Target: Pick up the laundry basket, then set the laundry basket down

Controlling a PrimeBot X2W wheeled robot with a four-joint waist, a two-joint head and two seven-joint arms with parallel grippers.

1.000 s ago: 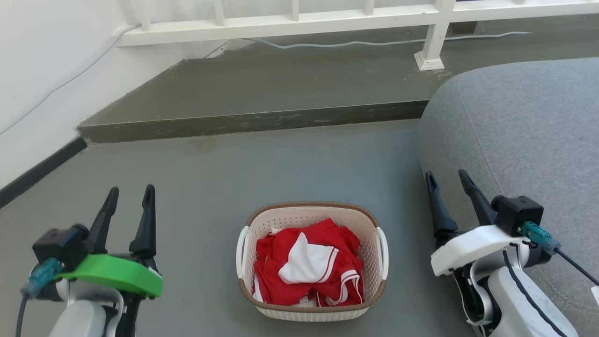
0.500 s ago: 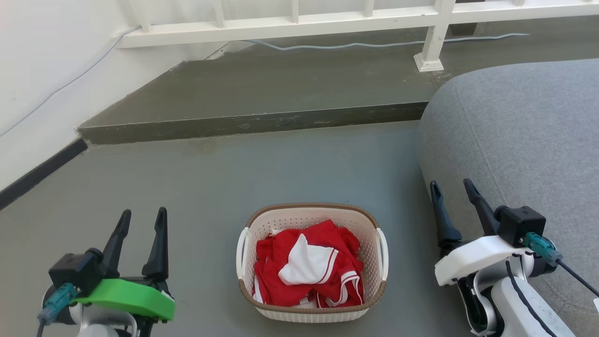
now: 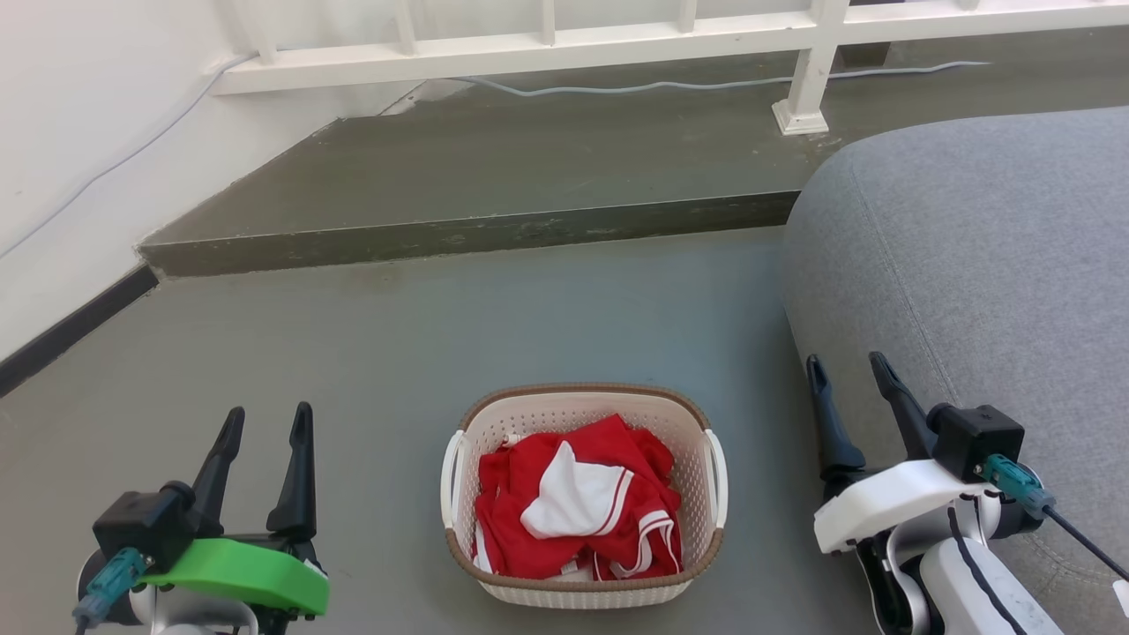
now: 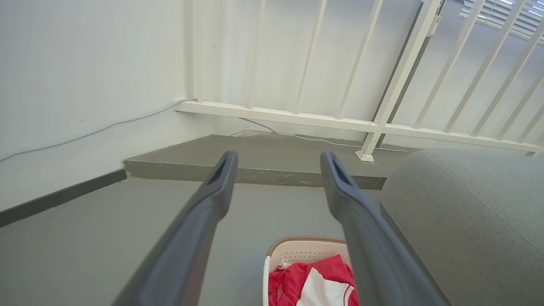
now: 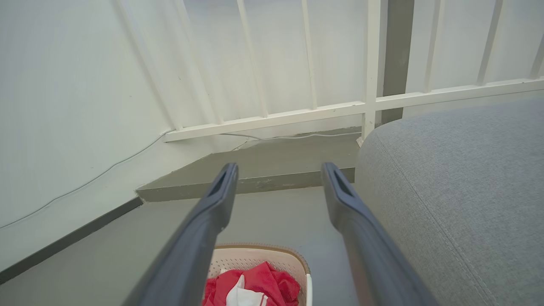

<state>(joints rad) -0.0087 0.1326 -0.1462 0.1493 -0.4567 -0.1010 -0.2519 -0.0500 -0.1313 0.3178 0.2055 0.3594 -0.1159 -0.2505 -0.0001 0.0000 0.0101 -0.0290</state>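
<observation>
The laundry basket stands on the grey floor in the lower middle of the head view, cream-white and perforated with a brown rim and two white side handles. Red and white clothes fill it. My left gripper is open, well to the basket's left and apart from it. My right gripper is open too, off the basket's right side near the sofa. The left wrist view catches the basket low between the fingers of its gripper. The right wrist view has the basket at the bottom, below its gripper.
A grey sofa bulges in on the right, close beside my right gripper. A raised concrete step crosses the floor beyond the basket, with a white railing and a cable behind it. A white wall runs along the left.
Both grippers have sunk lower in the head view and the left one has shifted slightly right. The camera has tilted a little. The basket stays put on the floor.
</observation>
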